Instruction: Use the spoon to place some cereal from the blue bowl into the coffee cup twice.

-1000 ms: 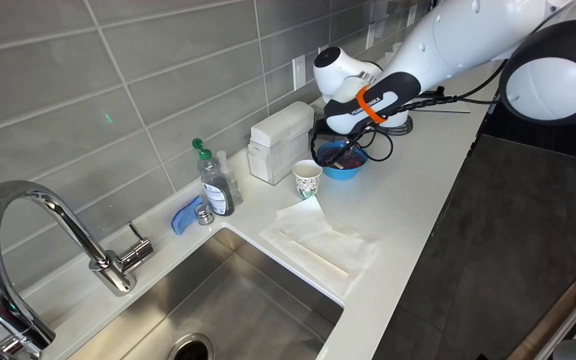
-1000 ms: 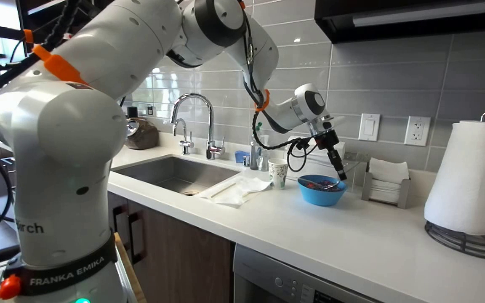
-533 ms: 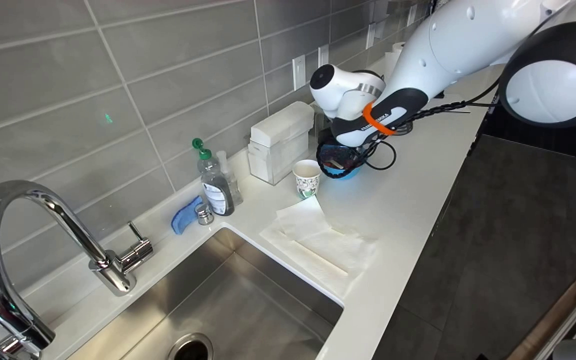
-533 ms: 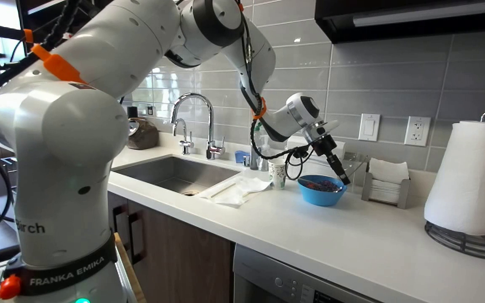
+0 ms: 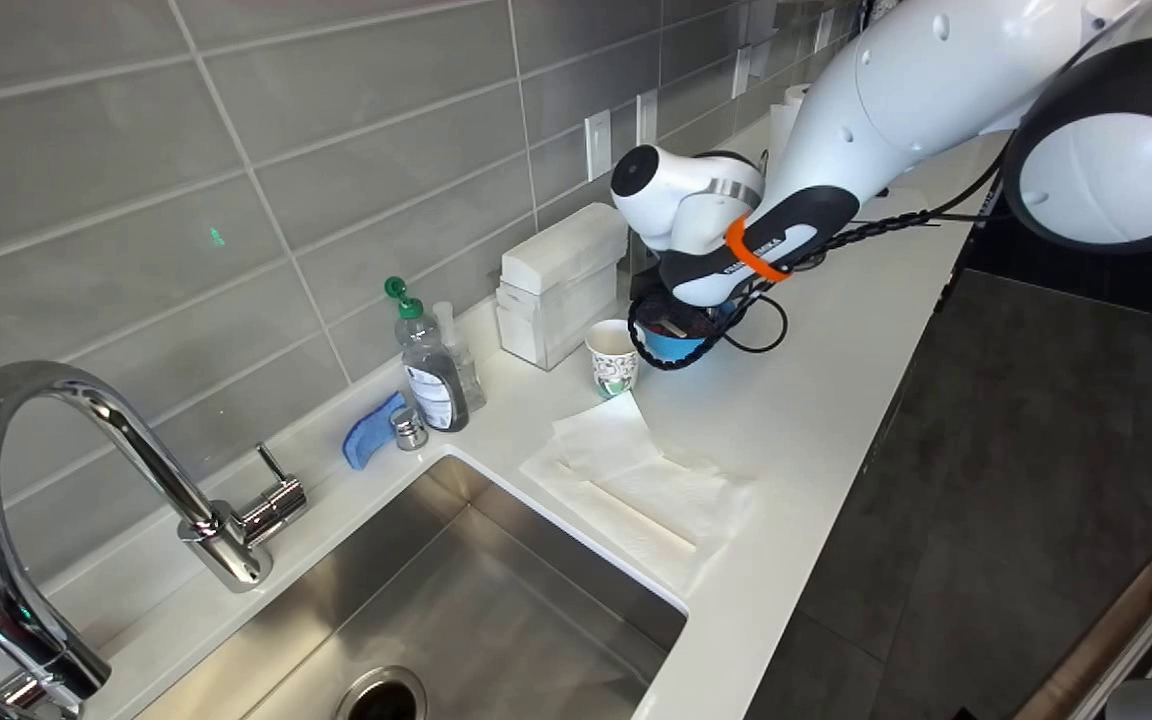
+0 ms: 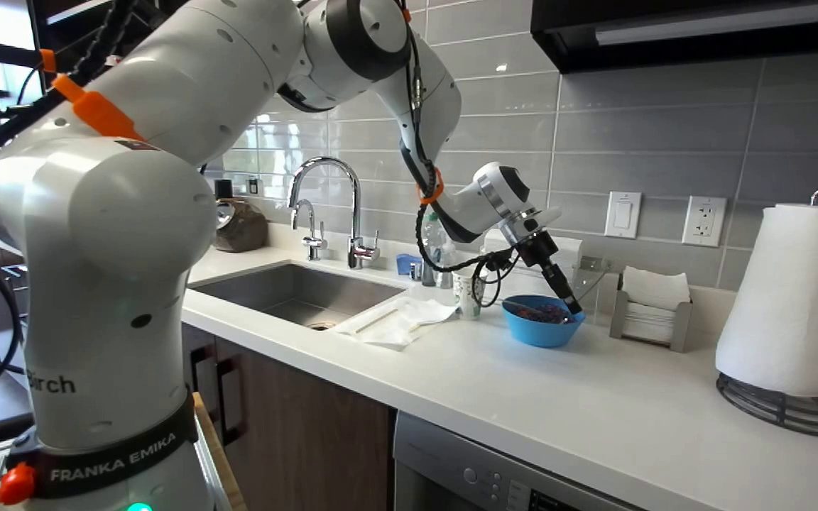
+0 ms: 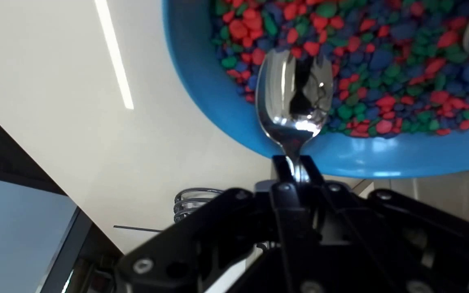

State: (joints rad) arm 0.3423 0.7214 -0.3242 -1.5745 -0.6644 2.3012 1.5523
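The claw (image 7: 294, 169) pinches the spoon (image 7: 295, 101) at its neck, the spoon's head over the cereal (image 7: 385, 89) in the blue bowl (image 7: 218, 118); near that bowl, the coffee cup (image 5: 612, 360) stands upright on the tabletop (image 5: 796, 440).

Shiny spoon (image 7: 294, 95) over red, green, blue cereal (image 7: 385, 77) in blue bowl (image 6: 541, 332); patterned coffee cup (image 5: 614, 358) upright nearby.
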